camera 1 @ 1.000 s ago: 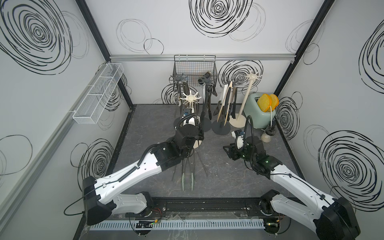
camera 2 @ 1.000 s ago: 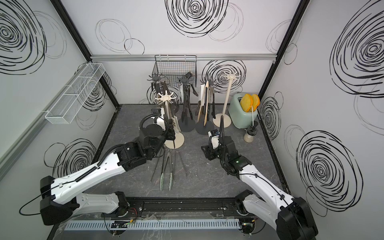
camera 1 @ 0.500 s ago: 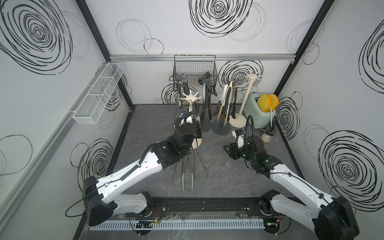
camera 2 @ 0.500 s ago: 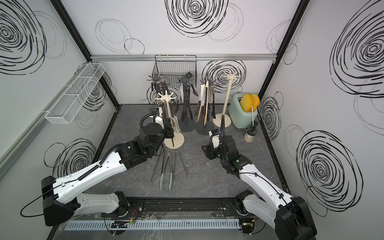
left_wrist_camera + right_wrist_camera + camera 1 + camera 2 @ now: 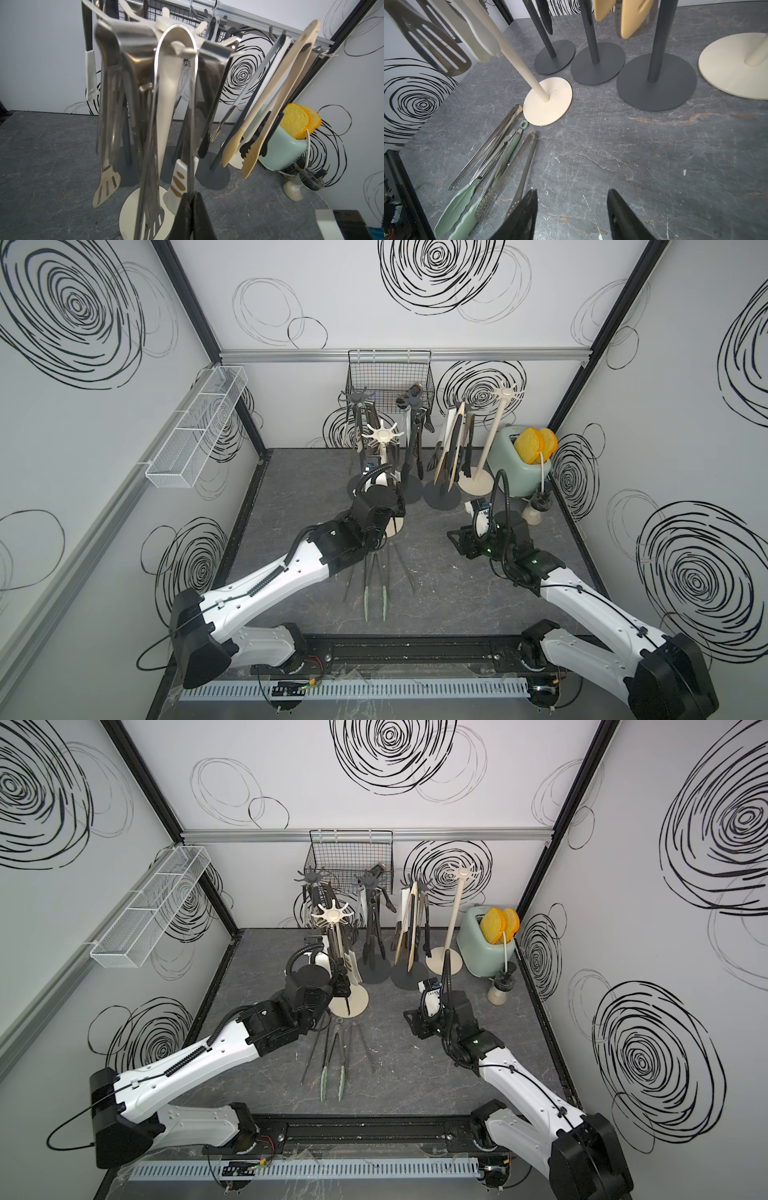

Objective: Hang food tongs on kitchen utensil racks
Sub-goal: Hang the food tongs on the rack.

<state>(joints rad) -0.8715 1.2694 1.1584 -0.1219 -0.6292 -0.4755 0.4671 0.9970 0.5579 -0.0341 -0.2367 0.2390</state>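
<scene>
Left arm is barely shifted since a second ago; left pincer (image 5: 190,196) is held closed, apparently on one arm of the steel tongs (image 5: 175,37), looped over a cream rack (image 5: 166,99) hook at frame centre; release is judged next; right pincer (image 5: 572,195) is open, empty; three loose tongs (image 5: 496,158) are left on the worktop (image 5: 654,166), lower left.

Extended forward: left arm (image 5: 282,576), left tool (image 5: 190,209) jaws pressed together; right arm (image 5: 582,593) bent, right tool (image 5: 572,209) jaws apart.

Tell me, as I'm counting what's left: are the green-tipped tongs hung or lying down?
Lying down, not hung: the green-tipped tongs rest flat on the table, their ring end near a cream rack and its round base.
</scene>
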